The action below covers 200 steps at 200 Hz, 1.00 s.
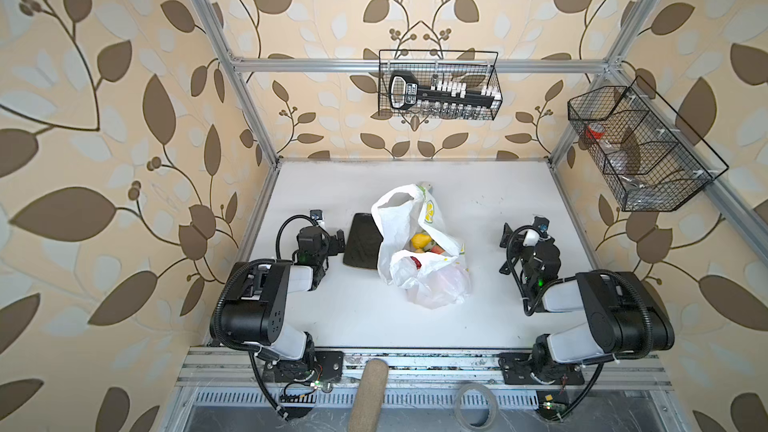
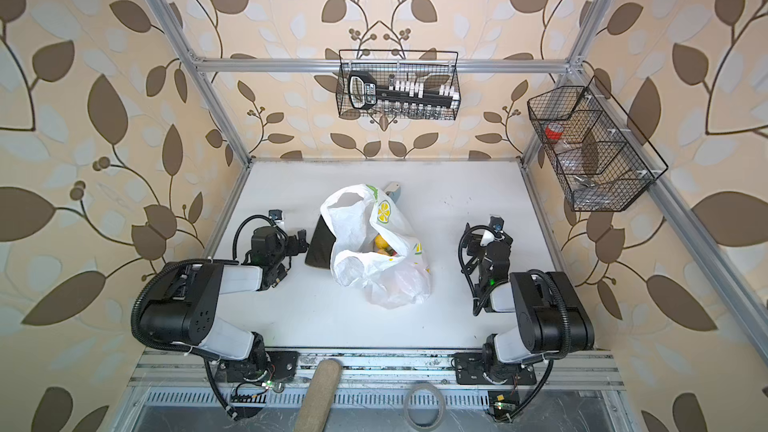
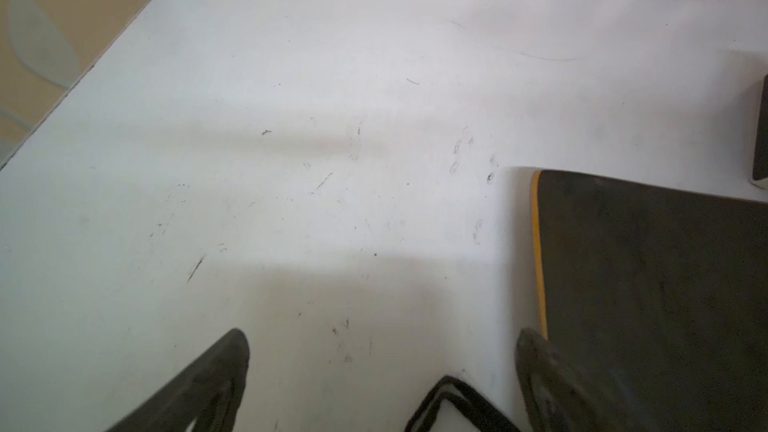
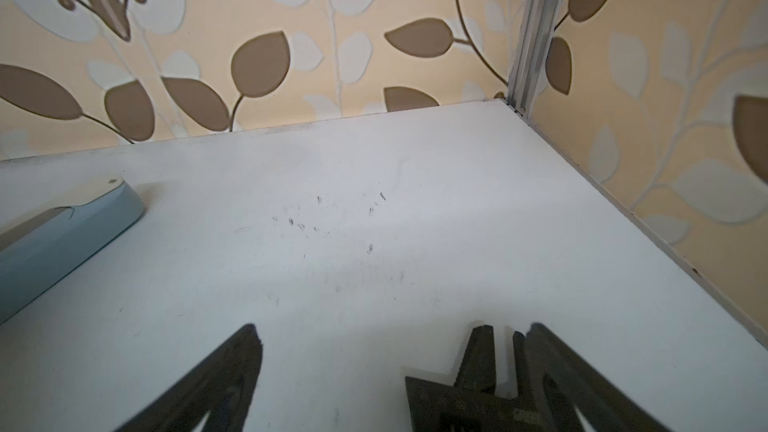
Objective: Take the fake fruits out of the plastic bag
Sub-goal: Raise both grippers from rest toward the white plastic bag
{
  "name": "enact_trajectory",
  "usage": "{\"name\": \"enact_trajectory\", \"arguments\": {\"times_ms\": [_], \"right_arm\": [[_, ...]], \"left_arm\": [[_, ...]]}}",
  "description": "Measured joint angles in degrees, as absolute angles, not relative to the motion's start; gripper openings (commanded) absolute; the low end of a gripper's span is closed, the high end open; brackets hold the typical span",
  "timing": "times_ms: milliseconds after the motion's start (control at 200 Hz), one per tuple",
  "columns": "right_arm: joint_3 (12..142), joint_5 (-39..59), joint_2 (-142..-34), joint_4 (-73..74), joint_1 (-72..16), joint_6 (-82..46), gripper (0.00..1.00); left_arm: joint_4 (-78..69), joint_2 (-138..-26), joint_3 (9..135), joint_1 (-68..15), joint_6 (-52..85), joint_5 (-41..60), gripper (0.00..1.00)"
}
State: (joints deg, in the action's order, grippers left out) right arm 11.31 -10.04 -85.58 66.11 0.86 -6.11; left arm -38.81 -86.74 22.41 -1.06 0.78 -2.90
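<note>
No lettering here can be read for certain. The black tool (image 1: 409,95) lying in the wire basket (image 1: 436,116) that hangs above the far edge of the desk (image 1: 498,209) carries a label with pale letters. The label shows in both top views but is too small to make out. In the right wrist view, faint raised characters sit on the flat black object beside the right finger, too blurred to read.
</note>
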Motion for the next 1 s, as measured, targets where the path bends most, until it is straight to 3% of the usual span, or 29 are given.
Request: {"name": "enact_trajectory", "arguments": {"times_ms": [896,1001], "right_arm": [[11.31,-10.07,-85.43,66.02,0.86,-6.11,0.99],[11.31,-10.46,-79.81,61.43,0.86,-6.28,0.99]], "left_arm": [[-38.79,-86.5,22.41,-1.06,0.75,-2.13,0.99],[-34.59,-81.67,22.41,-1.06,0.54,-1.76,0.99]]}}
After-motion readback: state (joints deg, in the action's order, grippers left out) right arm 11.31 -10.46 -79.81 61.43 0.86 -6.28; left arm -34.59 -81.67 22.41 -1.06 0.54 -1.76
